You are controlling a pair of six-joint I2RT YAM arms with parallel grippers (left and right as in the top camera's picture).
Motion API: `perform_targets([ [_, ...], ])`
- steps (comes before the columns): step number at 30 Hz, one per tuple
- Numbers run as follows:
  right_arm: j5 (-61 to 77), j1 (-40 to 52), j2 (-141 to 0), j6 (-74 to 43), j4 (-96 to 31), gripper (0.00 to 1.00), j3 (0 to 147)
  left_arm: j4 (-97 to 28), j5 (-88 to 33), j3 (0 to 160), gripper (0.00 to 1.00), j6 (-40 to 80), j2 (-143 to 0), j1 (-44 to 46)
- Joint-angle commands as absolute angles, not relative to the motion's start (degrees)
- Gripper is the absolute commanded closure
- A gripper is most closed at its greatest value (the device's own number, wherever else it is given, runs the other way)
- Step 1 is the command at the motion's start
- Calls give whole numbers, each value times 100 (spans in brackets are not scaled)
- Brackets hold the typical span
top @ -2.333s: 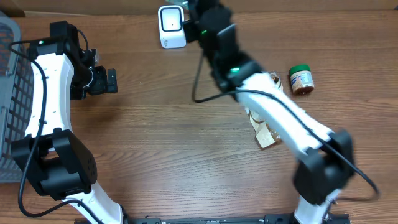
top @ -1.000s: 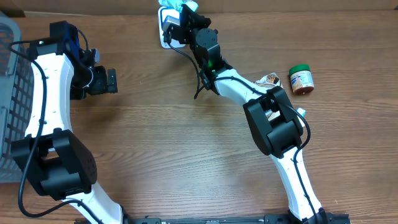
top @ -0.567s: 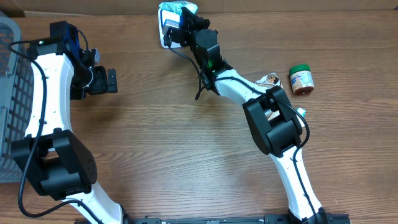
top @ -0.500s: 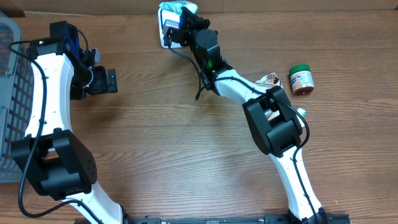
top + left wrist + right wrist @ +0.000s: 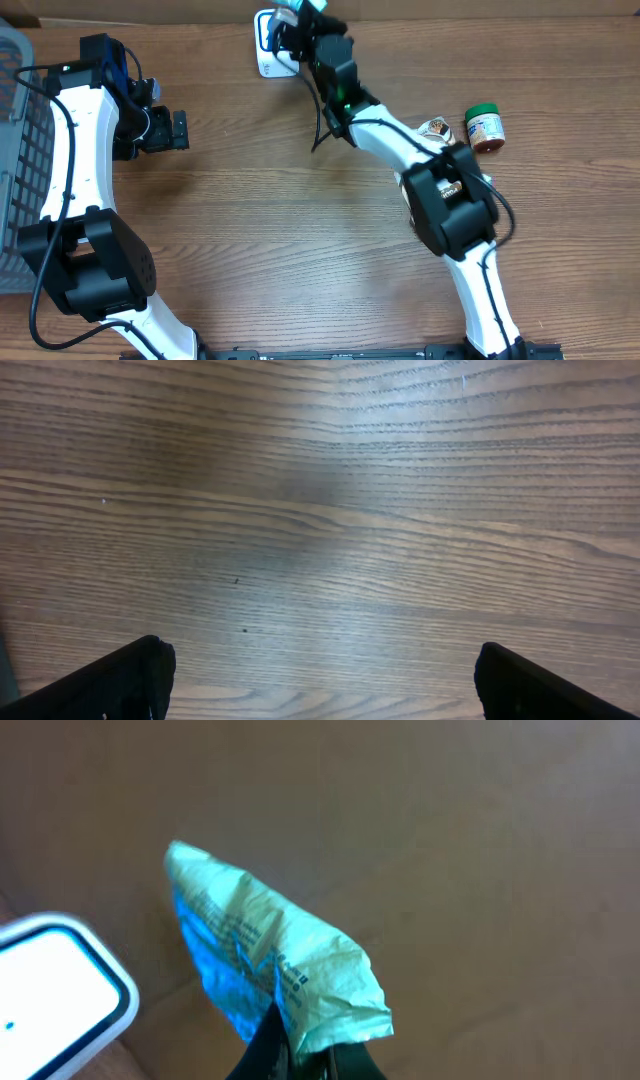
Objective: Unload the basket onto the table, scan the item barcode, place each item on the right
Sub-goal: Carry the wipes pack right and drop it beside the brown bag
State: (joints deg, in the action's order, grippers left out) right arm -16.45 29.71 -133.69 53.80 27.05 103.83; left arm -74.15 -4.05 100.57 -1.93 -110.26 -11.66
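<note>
The brown wood-grain surface (image 5: 250, 230) is the largest thing in view, with a broad bare stretch across its middle and near side between the two arms. At its left edge stands a grey mesh basket (image 5: 18, 120), only partly in frame; what it holds cannot be told. The left end effector (image 5: 180, 130) hangs near the basket over bare wood, its dark fingers spread wide and gripping nothing. At the far edge sits a white scanner (image 5: 266, 50), a rounded block with a dark rim around its pale face. The right end effector (image 5: 300, 20) reaches there, clenched on the lower corner of a crinkled pale-green and blue packet (image 5: 270, 970), which it holds up just beside the scanner, before a plain brown backdrop; whether the two touch cannot be told. Well apart to the right, a small round jar (image 5: 485, 128) with a green lid lies on the wood, and beside it a little printed wrapper (image 5: 434, 126) shows partly from under the right arm.
</note>
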Motion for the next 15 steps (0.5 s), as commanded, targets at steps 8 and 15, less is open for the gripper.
perform_targets([
  [8,-1500,3175,-10750,-1393,-1776,96,10571,-7411,-403,10173,0,-261,-10908,-1155],
  [15,-825,2912,-10092,-3347,-5435,96,10571,-7411,-403,10173,0,-261,-10908,-1155],
])
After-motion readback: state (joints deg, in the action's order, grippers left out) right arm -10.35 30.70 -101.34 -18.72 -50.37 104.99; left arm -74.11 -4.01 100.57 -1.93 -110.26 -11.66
